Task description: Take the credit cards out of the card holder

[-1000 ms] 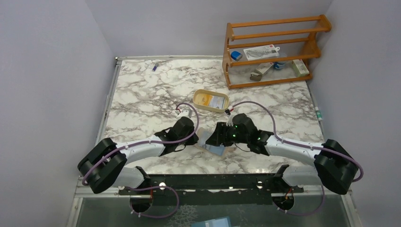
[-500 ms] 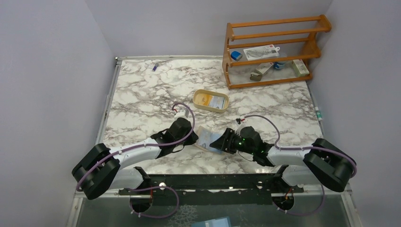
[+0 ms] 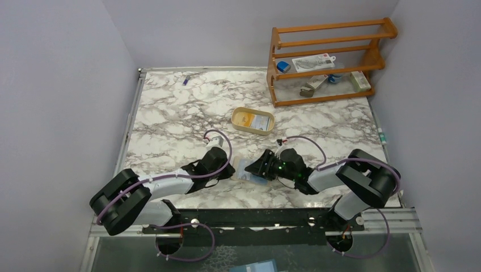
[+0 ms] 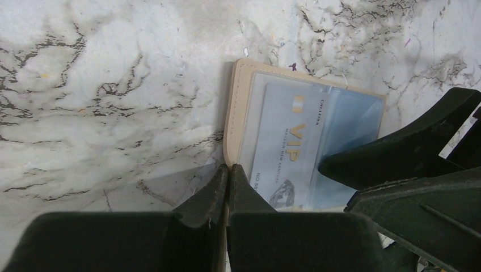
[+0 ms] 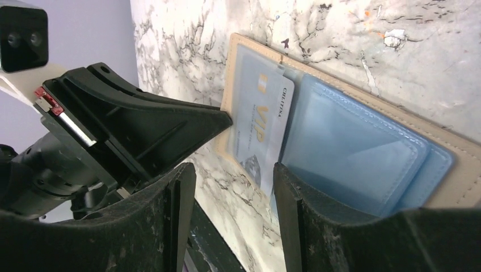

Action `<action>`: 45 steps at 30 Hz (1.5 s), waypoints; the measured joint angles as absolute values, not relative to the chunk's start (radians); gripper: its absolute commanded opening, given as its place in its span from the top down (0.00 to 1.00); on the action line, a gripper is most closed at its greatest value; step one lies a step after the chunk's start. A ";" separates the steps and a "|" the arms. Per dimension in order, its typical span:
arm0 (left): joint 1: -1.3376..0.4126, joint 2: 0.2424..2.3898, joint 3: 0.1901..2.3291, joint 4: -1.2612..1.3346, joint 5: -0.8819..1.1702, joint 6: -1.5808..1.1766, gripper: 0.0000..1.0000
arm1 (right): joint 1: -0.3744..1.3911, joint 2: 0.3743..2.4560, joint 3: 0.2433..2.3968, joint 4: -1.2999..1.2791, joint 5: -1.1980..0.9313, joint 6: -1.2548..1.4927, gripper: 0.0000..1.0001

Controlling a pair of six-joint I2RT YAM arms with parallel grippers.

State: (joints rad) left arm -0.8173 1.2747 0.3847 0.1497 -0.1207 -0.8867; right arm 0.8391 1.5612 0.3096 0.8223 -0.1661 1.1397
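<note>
The card holder [image 3: 245,169] lies open and flat on the marble between my two grippers, beige rim [image 4: 232,113] and pale blue pockets [image 5: 351,153] facing up. A bluish-white VIP card [image 4: 289,147] sticks partly out of a pocket [image 5: 258,122]. My left gripper [image 3: 231,171] is shut, its tips [image 4: 228,168] pinched on the holder's beige edge. My right gripper [image 3: 260,169] is open [image 5: 232,192]: one finger [image 5: 295,204] rests on the blue pocket, the other stands beyond the holder's edge. A yellow-orange card and a bluish one lie in the oval tan tray [image 3: 253,120].
A wooden rack [image 3: 326,62] with small items stands at the back right. A small blue object [image 3: 185,80] lies at the far left corner. The table's near edge runs just in front of both grippers.
The holder has come down from a tilted hold to lie flat. The right arm has folded in, its gripper turning a little. The left gripper has shifted slightly to the front and lower.
</note>
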 measured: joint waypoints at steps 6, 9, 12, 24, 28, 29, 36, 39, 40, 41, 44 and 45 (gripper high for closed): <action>-0.817 1.279 0.351 0.214 -0.121 -0.902 1.00 | 0.839 1.576 0.318 0.820 -0.165 1.144 0.43; -0.817 1.287 0.338 0.250 -0.121 -0.908 1.00 | 0.839 1.580 0.343 0.782 -0.162 1.144 0.43; -0.817 1.303 0.326 0.299 -0.120 -0.918 1.00 | 0.839 1.580 0.392 0.698 -0.148 1.143 0.43; -0.817 1.329 0.285 0.418 -0.119 -0.939 1.00 | 0.839 1.547 0.493 0.419 -0.045 1.197 0.43; -0.817 1.328 0.279 0.428 -0.117 -0.939 1.00 | 0.844 1.489 0.462 0.375 0.002 1.213 0.43; -0.817 1.328 0.278 0.429 -0.117 -0.939 1.00 | 0.844 1.472 0.449 0.371 0.010 1.216 0.43; -0.817 1.328 0.275 0.435 -0.116 -0.939 1.00 | 0.844 1.479 0.422 0.423 0.024 1.222 0.43; -0.817 1.330 0.275 0.436 -0.114 -0.939 1.00 | 0.844 1.538 0.424 0.513 0.011 1.221 0.43; -0.817 1.330 0.275 0.437 -0.113 -0.939 1.00 | 0.844 1.557 0.425 0.543 0.005 1.221 0.44; -0.817 1.331 0.275 0.437 -0.113 -0.939 1.00 | 0.844 1.577 0.429 0.571 0.000 1.219 0.43; -0.813 1.332 0.275 0.439 -0.115 -0.938 1.00 | 0.842 1.626 0.443 0.624 -0.012 1.208 0.44; -0.811 1.332 0.274 0.440 -0.116 -0.939 1.00 | 0.840 1.639 0.447 0.639 -0.014 1.204 0.44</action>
State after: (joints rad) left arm -0.8112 1.3315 0.2741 0.4400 -0.1162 -0.9386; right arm 0.8402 1.6386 0.4473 0.6392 -0.0139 1.2037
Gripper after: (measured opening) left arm 0.006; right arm 0.561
